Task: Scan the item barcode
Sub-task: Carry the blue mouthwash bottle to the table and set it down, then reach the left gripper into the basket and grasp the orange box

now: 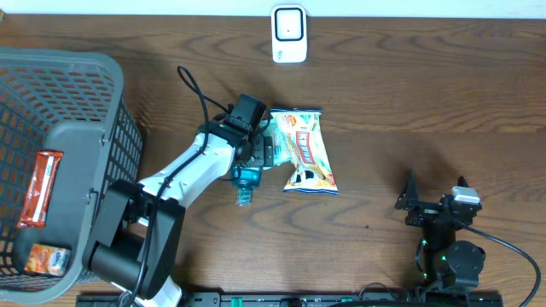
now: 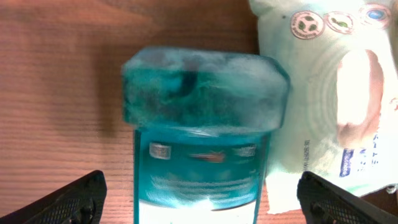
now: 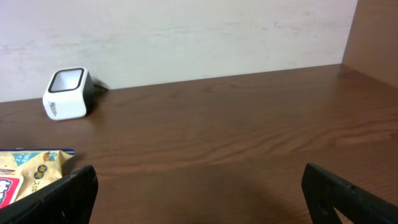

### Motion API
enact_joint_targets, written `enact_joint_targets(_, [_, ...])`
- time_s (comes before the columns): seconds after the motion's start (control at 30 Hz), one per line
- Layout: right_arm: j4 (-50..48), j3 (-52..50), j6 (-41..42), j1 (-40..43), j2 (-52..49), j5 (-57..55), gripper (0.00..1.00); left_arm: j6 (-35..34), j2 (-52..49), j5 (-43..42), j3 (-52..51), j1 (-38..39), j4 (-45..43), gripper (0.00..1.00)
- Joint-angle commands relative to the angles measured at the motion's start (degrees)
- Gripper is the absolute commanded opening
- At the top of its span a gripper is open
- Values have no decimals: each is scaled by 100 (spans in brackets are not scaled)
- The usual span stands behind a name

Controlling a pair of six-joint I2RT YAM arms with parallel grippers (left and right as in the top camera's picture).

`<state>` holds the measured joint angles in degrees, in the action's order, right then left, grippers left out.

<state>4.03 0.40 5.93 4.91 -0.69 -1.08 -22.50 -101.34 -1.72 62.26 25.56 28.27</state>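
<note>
Left hand [image 2: 199, 190] hangs released, fingers clear either side of the teal bottle [image 2: 205, 118] lying on the desk [image 1: 409, 102] right beneath it. The scanner [image 1: 289, 34] sits well beyond the hand. Nothing's gripped, so I'd say the bottle has been lifted and just set down.

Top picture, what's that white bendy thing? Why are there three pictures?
It is a robot arm; there are two. The top picture looks down from above the table. The other two come from small cameras on each wrist. The left hand hangs open over a teal bottle, not gripping it. Beside the bottle lies a snack bag. The white box at the far edge is probably the scanner. The basket holds more snacks. The right hand is open and empty.
</note>
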Motion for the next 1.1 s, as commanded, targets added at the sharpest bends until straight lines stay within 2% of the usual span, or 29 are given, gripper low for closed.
enact_joint_targets(0.0, [24,-9,70,-39,31,-28,99,20,570,114,118,-13,-4,98])
enact_joint_targets(0.33, [24,-9,68,-39,31,-28,99,302,2409,140,125,-293,354,98])
enact_joint_targets(0.6, [24,-9,70,-39,31,-28,99,479,3875,131,210,-1331,852,98])
enact_joint_targets(0.8, [24,-9,70,-39,31,-28,99,796,4699,144,573,-1742,901,98])
enact_joint_targets(0.87, [24,-9,68,-39,31,-28,99,793,4848,343,743,-1932,931,98])
enact_joint_targets(0.9, [24,-9,68,-39,31,-28,99,789,4953,874,920,-2186,1034,98])
enact_joint_targets(0.97, [24,-9,68,-39,31,-28,99,789,4979,1331,1078,-2490,1172,98])
enact_joint_targets(1.07, [24,-9,68,-39,31,-28,99,789,4935,1685,1233,-3171,1482,98])
